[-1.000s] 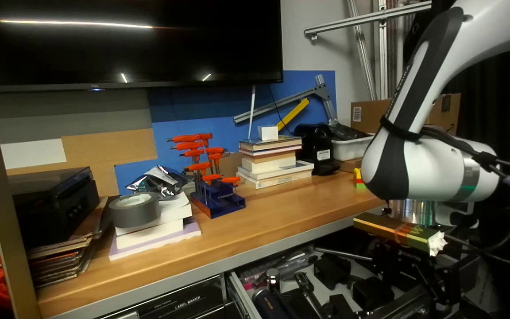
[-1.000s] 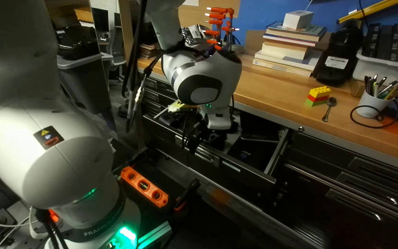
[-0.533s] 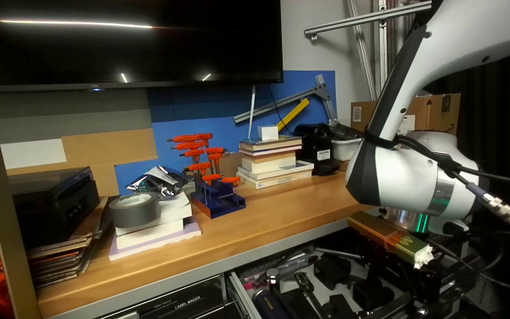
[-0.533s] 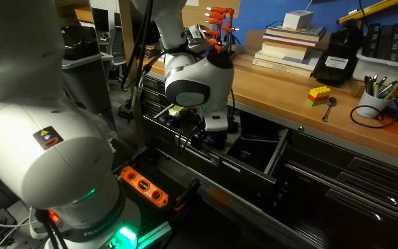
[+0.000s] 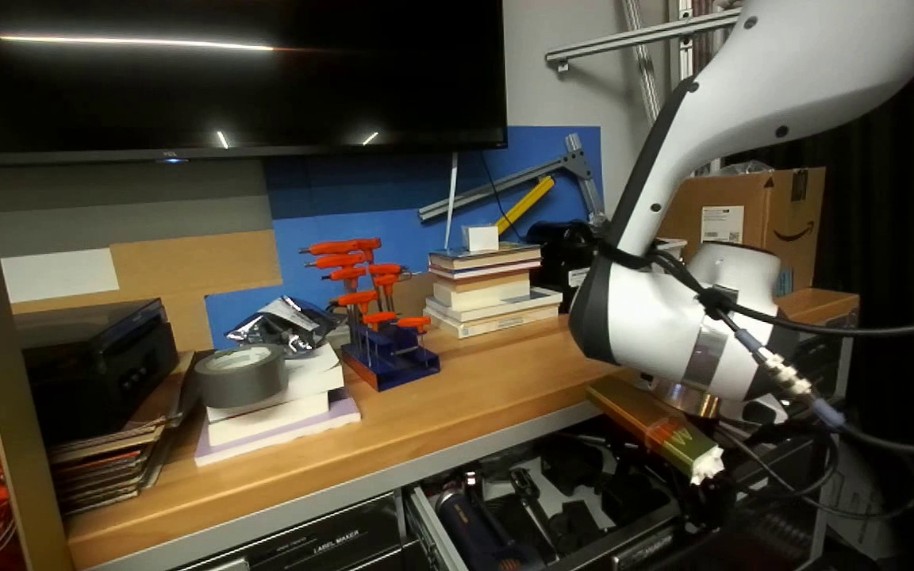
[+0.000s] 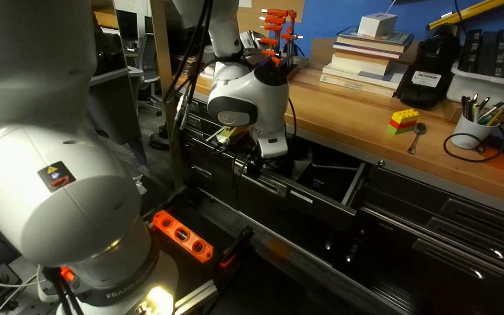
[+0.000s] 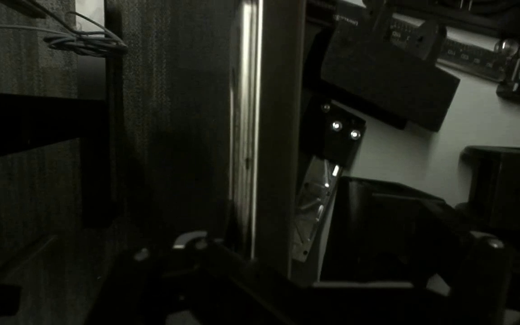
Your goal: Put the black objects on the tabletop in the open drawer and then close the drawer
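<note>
Several black blocks [image 7: 388,79] lie in the drawer [image 7: 279,135] near the widely spread hand [image 7: 339,259].

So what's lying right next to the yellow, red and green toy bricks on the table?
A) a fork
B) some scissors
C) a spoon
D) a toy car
C, because in an exterior view a metal spoon lies beside the toy bricks on the wooden tabletop.

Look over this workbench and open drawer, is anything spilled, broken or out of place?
I see nothing spilled or broken. The spoon stands out: it lies on the workbench beside toy bricks, an eating utensil in what looks like a work area. In the open drawer, black blocks lie at different angles, which may be normal.
</note>
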Motion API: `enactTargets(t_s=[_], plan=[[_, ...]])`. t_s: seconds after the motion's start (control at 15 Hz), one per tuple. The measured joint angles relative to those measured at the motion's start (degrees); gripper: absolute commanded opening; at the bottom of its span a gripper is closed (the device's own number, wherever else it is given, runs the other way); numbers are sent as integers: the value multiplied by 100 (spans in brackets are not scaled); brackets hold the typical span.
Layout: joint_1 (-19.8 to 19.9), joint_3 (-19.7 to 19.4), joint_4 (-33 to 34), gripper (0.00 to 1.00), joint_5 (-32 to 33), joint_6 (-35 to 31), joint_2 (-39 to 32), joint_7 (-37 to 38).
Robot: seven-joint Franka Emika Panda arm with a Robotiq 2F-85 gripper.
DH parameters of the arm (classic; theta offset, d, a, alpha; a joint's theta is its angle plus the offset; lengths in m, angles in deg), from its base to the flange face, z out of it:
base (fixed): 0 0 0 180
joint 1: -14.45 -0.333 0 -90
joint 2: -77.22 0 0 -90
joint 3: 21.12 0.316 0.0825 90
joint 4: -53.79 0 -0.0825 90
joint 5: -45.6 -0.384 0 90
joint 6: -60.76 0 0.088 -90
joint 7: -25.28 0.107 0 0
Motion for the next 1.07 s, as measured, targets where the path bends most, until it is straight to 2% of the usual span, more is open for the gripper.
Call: enactTargets(t_s=[0.33,0.8,1.07], plan=[[-38,305,507,100,-53,-313,-409,-197],[-246,306,463,100,-34,-1015,-296,-371],[-407,148,283,100,-16,-1249,-6,-441]])
